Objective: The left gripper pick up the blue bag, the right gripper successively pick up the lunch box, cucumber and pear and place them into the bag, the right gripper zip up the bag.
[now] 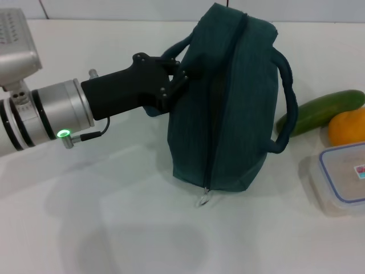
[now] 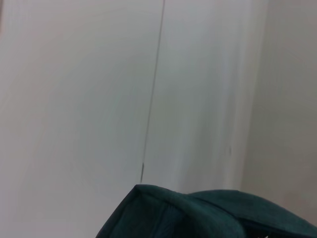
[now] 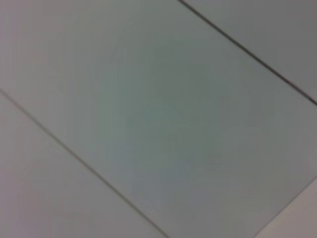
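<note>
The blue bag (image 1: 228, 108) stands on the white table (image 1: 85, 228), its zipper open and the metal ring pull (image 1: 203, 200) hanging at its near lower end. My left gripper (image 1: 178, 79) reaches in from the left and is shut on the fabric of the bag's left side. The left wrist view shows only the bag's top edge (image 2: 198, 215) against a wall. To the right lie the cucumber (image 1: 322, 111), the pear (image 1: 348, 127) and the lunch box (image 1: 342, 177), the last cut off by the frame edge. The right gripper is out of view.
The bag's right handle (image 1: 288, 108) loops out toward the cucumber. Bare table spreads in front of and left of the bag. The right wrist view shows only pale panels with dark seams.
</note>
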Controlling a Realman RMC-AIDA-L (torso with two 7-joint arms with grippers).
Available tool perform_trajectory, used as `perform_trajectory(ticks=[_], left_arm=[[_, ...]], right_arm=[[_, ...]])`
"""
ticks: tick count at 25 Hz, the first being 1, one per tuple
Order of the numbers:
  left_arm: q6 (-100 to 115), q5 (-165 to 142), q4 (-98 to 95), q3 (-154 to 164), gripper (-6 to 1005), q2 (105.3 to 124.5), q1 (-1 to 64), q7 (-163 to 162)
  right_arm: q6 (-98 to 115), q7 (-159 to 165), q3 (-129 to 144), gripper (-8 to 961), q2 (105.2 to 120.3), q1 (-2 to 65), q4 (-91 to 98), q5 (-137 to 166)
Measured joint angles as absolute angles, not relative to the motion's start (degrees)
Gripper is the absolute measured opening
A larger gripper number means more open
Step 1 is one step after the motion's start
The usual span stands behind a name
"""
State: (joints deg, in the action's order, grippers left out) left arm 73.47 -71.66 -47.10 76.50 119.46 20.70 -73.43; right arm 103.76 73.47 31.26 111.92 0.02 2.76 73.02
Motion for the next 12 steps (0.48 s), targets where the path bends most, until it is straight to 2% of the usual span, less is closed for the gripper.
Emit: perform_trajectory(ticks=[12], left_arm=[[73.8,-74.5,-47.8,75.9,40,119.43,21.7,-73.2]], right_arm=[[94.4,82.4,31.8,870,111.77,3.0,2.8,74.2]])
